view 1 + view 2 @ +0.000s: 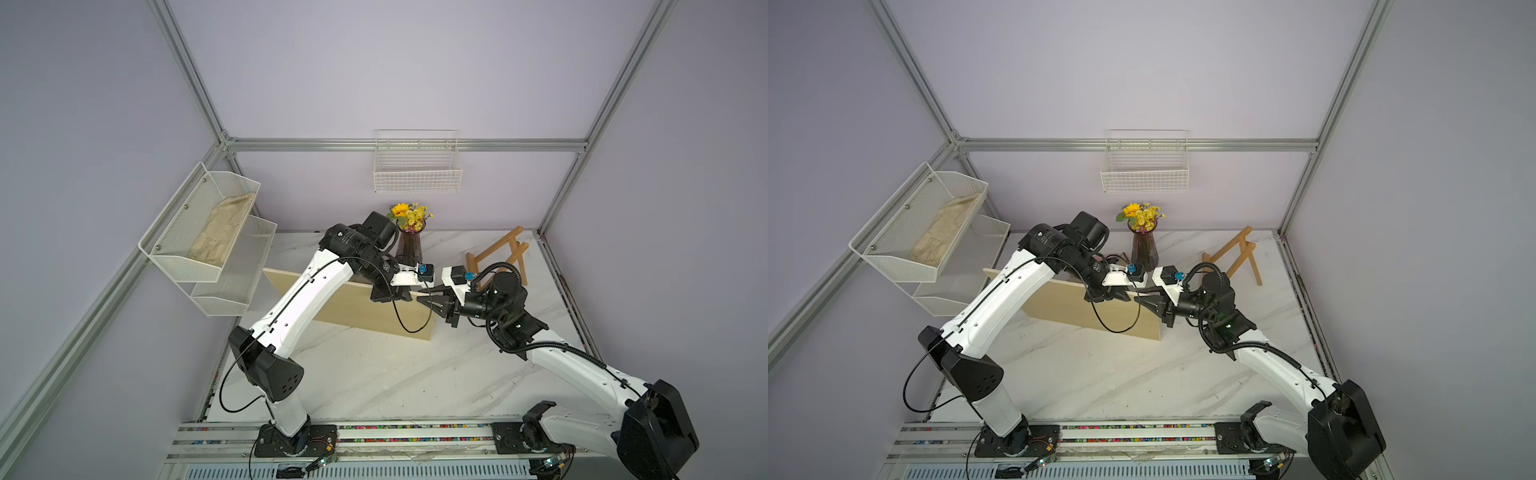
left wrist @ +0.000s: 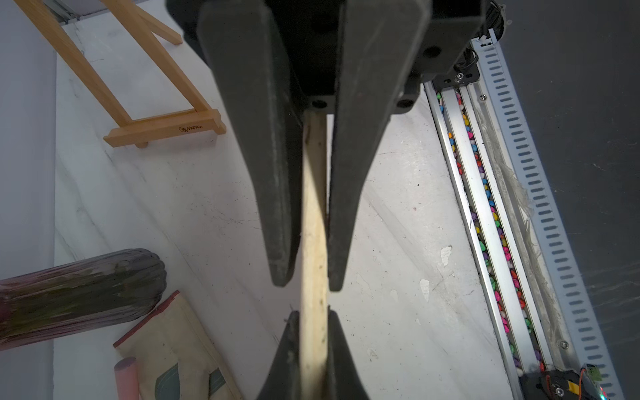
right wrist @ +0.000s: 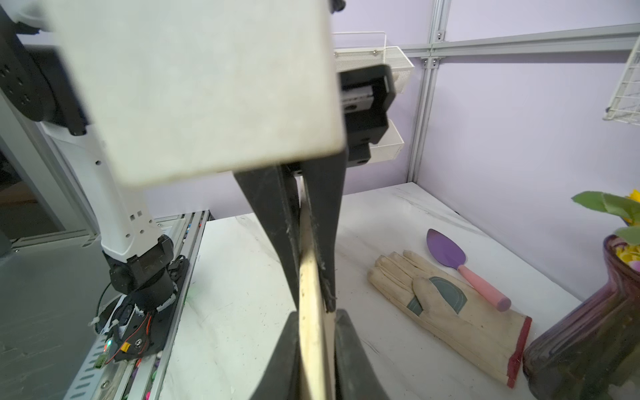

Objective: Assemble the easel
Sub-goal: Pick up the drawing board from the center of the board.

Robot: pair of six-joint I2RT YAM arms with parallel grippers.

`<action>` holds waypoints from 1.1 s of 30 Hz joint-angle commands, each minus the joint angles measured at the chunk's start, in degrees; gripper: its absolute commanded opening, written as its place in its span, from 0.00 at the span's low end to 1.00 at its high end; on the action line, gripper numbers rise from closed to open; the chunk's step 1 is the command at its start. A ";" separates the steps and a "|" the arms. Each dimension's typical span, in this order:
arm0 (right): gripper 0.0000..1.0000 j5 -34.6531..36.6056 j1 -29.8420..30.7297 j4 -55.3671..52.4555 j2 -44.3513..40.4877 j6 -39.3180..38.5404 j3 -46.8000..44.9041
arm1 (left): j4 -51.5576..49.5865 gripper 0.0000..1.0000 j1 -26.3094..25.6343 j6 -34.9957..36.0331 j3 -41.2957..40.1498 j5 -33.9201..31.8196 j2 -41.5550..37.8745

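Plywood board (image 1: 365, 316) clamped upright by left gripper (image 2: 304, 285) and right gripper (image 3: 318, 313); likely next, carrying onto easel (image 1: 498, 244) at two o'clock.

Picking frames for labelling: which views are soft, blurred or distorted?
In both top views: evenly lit and sharp, but wide-angle, so the posts lean outward. Left wrist: easel crisp, vase smeared. Right wrist: white block near the lens is blurred; glove sharp.
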 commanded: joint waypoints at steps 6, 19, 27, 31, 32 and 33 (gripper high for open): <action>0.00 1.09 1.00 -8.32 -1.16 -0.14 2.61 | 12.15 0.04 -0.01 -6.43 -3.56 0.36 -3.40; 0.00 6.85 1.01 -18.39 -4.64 -3.62 4.20 | 31.33 0.77 -0.02 -22.15 -15.11 -0.95 -13.31; 0.00 8.39 1.09 -22.64 -6.17 -4.66 5.03 | 47.91 0.93 0.22 -50.11 -26.82 -28.55 -25.45; 0.00 9.02 1.38 -24.33 -6.61 -4.92 5.36 | 45.05 0.96 2.03 -60.73 -28.40 -40.80 -28.79; 0.00 9.02 1.51 -25.19 -6.62 -5.28 5.72 | 44.41 0.97 3.25 -63.51 -29.18 -42.49 -29.94; 0.00 9.10 1.65 -25.98 -6.57 -5.50 6.03 | 43.92 0.98 4.61 -65.11 -30.06 -43.04 -31.01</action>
